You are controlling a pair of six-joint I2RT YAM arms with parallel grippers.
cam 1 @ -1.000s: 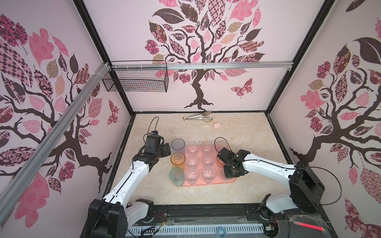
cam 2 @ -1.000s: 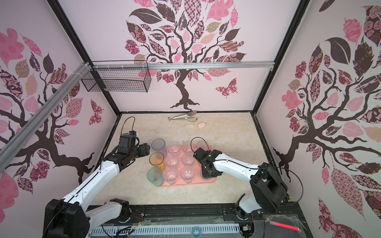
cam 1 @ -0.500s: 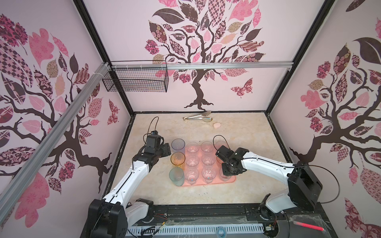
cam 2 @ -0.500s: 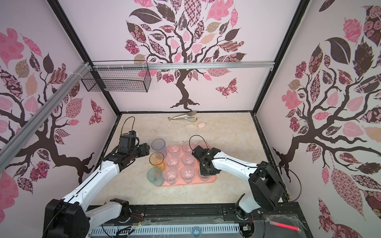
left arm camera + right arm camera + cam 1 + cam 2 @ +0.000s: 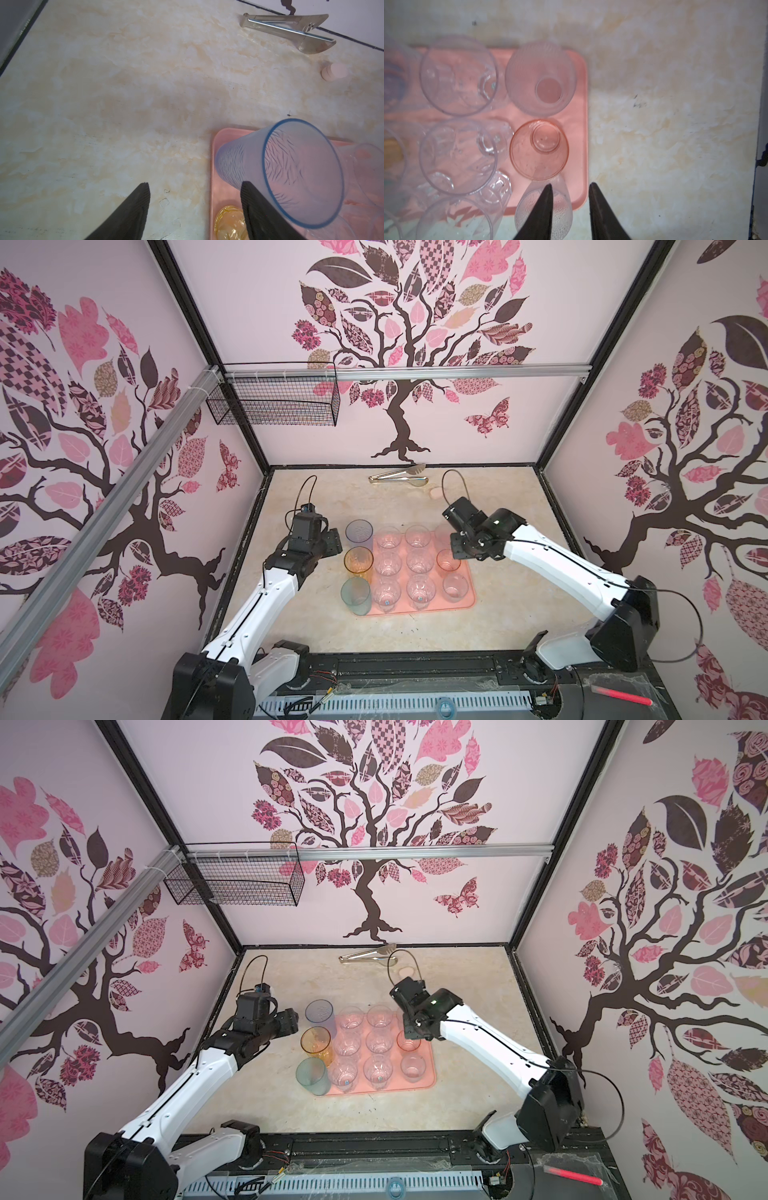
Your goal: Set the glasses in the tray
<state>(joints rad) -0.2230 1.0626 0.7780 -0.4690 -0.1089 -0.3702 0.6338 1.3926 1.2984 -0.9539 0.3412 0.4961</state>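
Swinging from the near right side of the tray [image 5: 469, 598] toward its far right corner over the past second, the right gripper [image 5: 571, 185] now hangs above that corner, and its jaws have begun to part. They stand partly spread and empty, well above and clear of the dotted frosted tumbler [image 5: 562, 212] at the near right corner. In the wrist view one finger [image 5: 539, 218] crosses in front of the tumbler's mouth, the other stands outside it, and neither visibly pinches the plastic. The left arm has not shifted.

The step in hand looks like the withdrawal from the last of the glasses [image 5: 417, 560], set down just beside a pink tumbler [image 5: 538, 149] in the right-hand row. The remaining eleven stand upright in rows on the tray, so the task appears all but finished. Whether the dotted tumbler's base sits wholly inside the raised rim cannot be told, because the fingers and its own height hide it.

The next move likely calls for the arm just to withdraw from the tray, as the jaws are already up and clear of the tumbler.

Across the tray, the left gripper [image 5: 195, 185] hovers with jaws spread wide and nothing between them. It is just beside the blue tumbler [image 5: 291, 166], which stands in the far left corner.
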